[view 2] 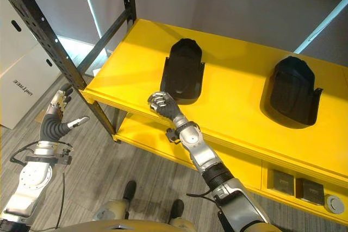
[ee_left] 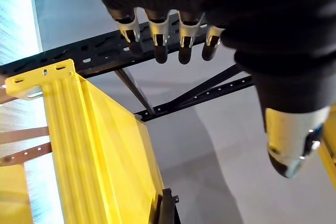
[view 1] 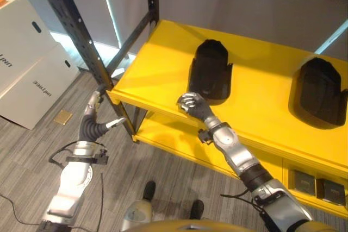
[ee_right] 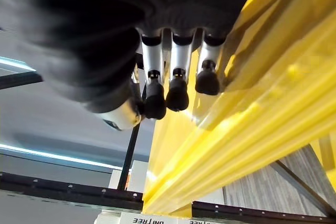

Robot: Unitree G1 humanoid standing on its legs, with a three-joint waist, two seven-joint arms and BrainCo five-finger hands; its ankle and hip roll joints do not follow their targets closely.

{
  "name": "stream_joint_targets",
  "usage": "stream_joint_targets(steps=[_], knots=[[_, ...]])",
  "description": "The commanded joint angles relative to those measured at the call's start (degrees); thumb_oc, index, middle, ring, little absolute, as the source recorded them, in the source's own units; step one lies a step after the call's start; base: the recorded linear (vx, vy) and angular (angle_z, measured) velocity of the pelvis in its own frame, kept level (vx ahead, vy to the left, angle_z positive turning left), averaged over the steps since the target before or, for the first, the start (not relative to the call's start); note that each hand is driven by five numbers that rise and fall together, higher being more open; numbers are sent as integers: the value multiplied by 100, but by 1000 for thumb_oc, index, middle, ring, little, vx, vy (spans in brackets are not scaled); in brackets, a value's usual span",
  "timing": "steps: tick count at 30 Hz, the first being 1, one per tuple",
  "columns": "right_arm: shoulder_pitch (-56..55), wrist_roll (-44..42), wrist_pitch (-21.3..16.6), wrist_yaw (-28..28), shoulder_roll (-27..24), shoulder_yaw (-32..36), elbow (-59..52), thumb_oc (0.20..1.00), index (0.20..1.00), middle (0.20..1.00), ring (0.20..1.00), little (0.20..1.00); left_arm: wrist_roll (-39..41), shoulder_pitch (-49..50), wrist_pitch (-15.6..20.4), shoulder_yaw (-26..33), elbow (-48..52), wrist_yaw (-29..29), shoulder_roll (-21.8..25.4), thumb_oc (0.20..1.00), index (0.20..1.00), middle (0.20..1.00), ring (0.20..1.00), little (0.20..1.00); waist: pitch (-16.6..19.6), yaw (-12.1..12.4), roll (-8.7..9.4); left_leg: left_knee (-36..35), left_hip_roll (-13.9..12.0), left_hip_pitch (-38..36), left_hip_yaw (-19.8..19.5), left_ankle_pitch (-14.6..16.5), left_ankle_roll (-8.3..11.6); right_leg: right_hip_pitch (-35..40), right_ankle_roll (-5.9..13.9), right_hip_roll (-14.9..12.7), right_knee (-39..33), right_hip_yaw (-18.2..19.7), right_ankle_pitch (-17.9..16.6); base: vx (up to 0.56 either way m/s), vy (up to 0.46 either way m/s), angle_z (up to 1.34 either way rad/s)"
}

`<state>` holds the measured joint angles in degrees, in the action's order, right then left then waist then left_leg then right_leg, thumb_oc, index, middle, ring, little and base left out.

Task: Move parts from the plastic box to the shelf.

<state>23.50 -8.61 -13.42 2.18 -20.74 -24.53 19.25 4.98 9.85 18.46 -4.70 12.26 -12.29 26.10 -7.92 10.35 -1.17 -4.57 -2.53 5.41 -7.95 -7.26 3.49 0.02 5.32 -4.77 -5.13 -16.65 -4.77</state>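
Note:
Two black moulded parts lie on the top board of the yellow shelf [view 1: 157, 63]: one near its middle [view 1: 209, 71], the other toward the right [view 1: 318, 91]. My right hand [view 1: 190, 103] hovers above the shelf's front edge, just in front of the nearer part. Its fingers [ee_right: 177, 85] are curled toward the thumb with nothing in them. My left hand [view 1: 93, 107] hovers left of the shelf, beside the black upright, with straight fingers [ee_left: 160, 35] and the thumb spread. It holds nothing.
A black perforated steel upright [view 1: 76, 31] stands at the shelf's left corner with diagonal braces behind it. White cardboard boxes [view 1: 27, 63] sit on the floor at far left, a small tan square [view 1: 63, 117] beside them. Small dark boxes [view 1: 315, 186] rest on the lower shelf board at right.

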Motion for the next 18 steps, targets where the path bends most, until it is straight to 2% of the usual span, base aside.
stream_joint_targets(steps=[1,7,13,16,17,18], knots=[[637,67,-191,268,119,-106,126,200,200,200,200,200,223,-265,228,-13,47,-81,357,1000,1000,1000,1000,1000,47,45,232,-43,118,-266,118,775,-98,322,-3,-42,13,21,917,0,0,0],[510,-55,-224,317,66,63,19,200,200,200,200,200,189,-322,201,0,7,-102,342,1000,1000,1000,1000,1000,44,20,252,-43,118,-254,138,779,-100,307,2,-37,13,29,904,-5,4,0],[-353,-648,-493,-287,-377,545,-1678,200,200,200,200,200,111,-270,163,98,23,49,283,1000,1000,1000,1000,1000,89,-183,341,-43,86,-335,256,827,-95,326,10,-31,13,99,886,-2,2,-1],[-856,-882,-619,-509,-621,940,-2556,200,200,200,200,200,78,-169,177,203,68,74,257,1000,1000,1000,1000,1000,121,-319,385,-43,63,-386,345,854,-96,315,20,-15,13,193,868,-14,25,-9],[-1168,-967,-685,-627,-769,1221,-2917,200,200,200,200,200,54,-96,163,301,70,87,235,1000,1000,1000,1000,1000,133,-452,420,-43,43,-411,414,862,-95,294,33,-8,13,264,850,-17,24,-15],[-1199,-974,-671,-636,-776,1237,-2948,200,200,200,200,200,55,-90,162,294,73,90,234,1000,1000,1000,1000,1000,141,-442,417,-43,43,-412,418,863,-96,293,33,-7,13,268,849,-19,22,-23]])
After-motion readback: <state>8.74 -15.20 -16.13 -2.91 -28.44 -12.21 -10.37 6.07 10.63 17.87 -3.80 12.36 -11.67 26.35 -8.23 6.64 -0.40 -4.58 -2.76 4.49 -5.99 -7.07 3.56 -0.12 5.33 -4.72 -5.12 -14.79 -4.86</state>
